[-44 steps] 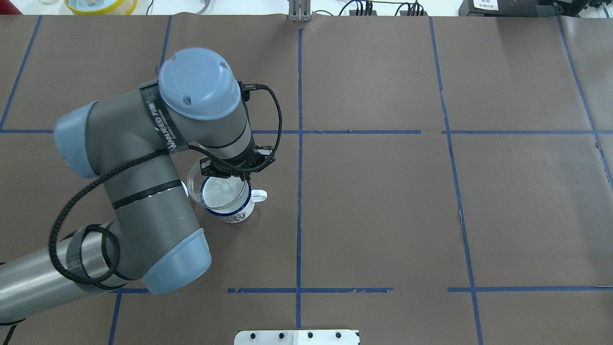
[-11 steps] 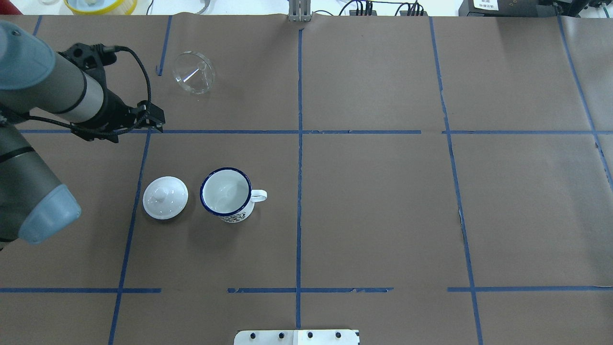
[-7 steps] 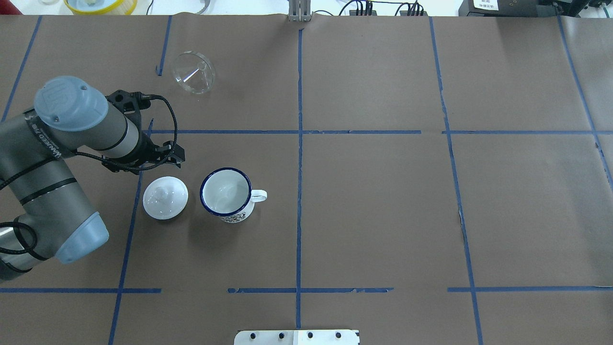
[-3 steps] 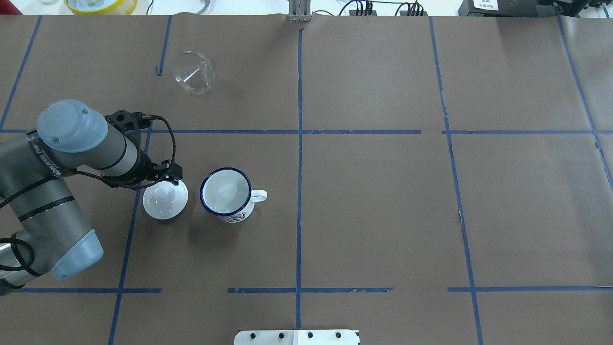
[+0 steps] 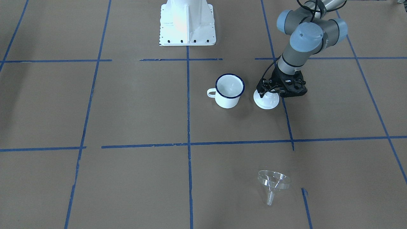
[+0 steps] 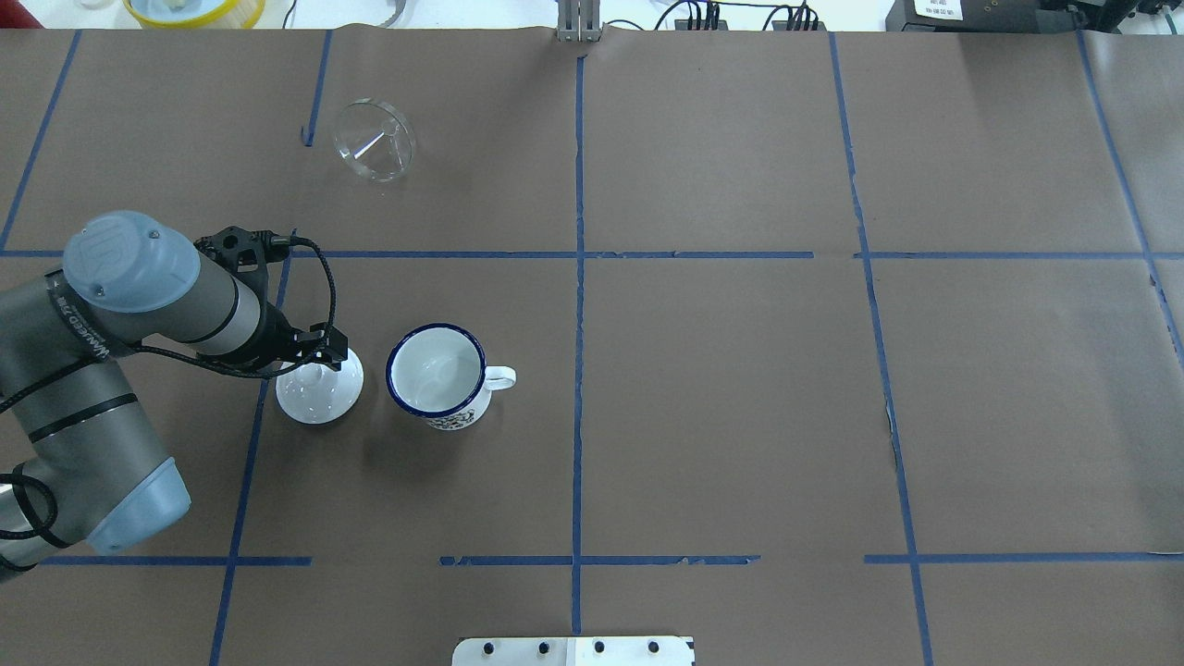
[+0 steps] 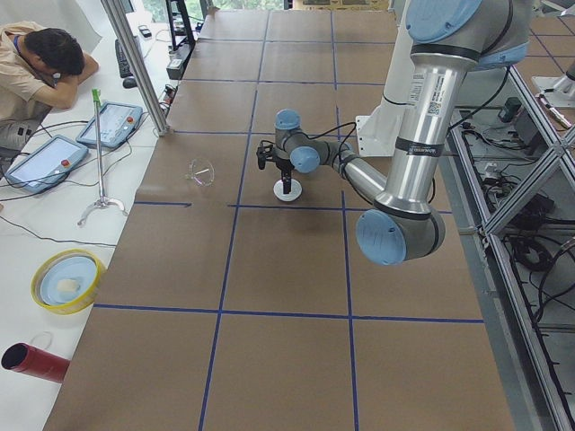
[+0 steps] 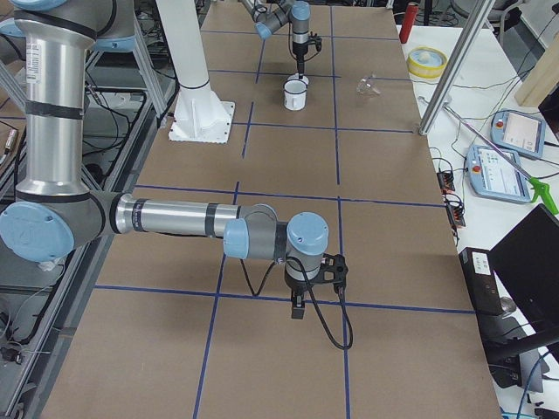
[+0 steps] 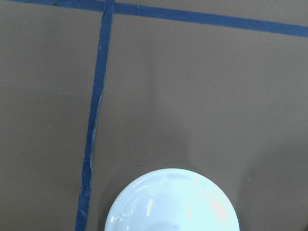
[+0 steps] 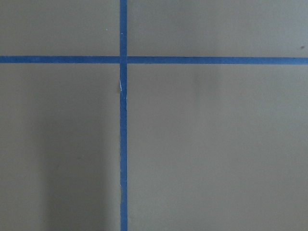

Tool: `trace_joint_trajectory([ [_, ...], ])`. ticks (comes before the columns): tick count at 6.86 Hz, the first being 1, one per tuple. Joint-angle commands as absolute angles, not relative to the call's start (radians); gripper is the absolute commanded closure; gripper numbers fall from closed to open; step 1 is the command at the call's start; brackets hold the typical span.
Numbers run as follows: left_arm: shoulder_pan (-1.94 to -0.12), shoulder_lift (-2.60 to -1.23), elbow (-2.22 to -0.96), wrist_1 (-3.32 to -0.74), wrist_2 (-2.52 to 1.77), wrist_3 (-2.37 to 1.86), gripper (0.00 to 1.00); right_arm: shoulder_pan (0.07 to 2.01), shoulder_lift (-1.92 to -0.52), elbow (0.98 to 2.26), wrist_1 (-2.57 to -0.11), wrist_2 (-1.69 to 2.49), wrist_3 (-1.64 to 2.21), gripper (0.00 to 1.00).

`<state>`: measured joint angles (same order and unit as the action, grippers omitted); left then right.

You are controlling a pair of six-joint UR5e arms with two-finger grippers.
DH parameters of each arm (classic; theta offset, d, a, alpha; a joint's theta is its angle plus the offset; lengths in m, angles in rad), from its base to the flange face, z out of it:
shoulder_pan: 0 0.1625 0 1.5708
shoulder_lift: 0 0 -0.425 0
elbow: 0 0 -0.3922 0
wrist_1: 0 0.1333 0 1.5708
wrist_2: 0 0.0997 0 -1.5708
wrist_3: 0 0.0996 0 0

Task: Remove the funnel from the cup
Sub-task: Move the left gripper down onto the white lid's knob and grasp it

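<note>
**Clear funnel [image 6: 375,141] out of cup [image 6: 437,372], left gripper [image 6: 313,363] over lid [image 6: 319,400]**

In the overhead view, the left gripper hangs at the left of the frame, directly above the round white lid, with its fingers down by the knob. Whether they are apart or closed on the knob cannot be told. The funnel lies tipped on the brown paper [image 6: 740,388] in the upper left, well apart from the cup. The cup stands upright just right of the lid, its handle toward frame right. In the exterior right view, the right gripper [image 8: 298,307] points down at the paper in the lower middle; the state of its fingers cannot be told.
</note>
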<state>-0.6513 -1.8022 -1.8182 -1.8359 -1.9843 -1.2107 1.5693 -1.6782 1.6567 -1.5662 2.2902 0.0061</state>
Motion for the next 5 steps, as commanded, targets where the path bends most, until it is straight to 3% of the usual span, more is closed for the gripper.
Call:
trace_joint_trajectory([
  [1,-0.634,-1.802,-1.819,-1.838,-1.99,-1.213,0.13,1.569,-1.678,1.657,-1.566,2.29,0.006,0.0],
  [4,-0.63,-1.802,-1.821,-1.835,-1.99,-1.213,0.32,1.569,-1.678,1.657,-1.566,2.29,0.006,0.0],
  [5,-0.63,-1.802,-1.824,-1.833,-1.99,-1.215,0.46,1.569,-1.678,1.657,-1.566,2.29,0.006,0.0],
])
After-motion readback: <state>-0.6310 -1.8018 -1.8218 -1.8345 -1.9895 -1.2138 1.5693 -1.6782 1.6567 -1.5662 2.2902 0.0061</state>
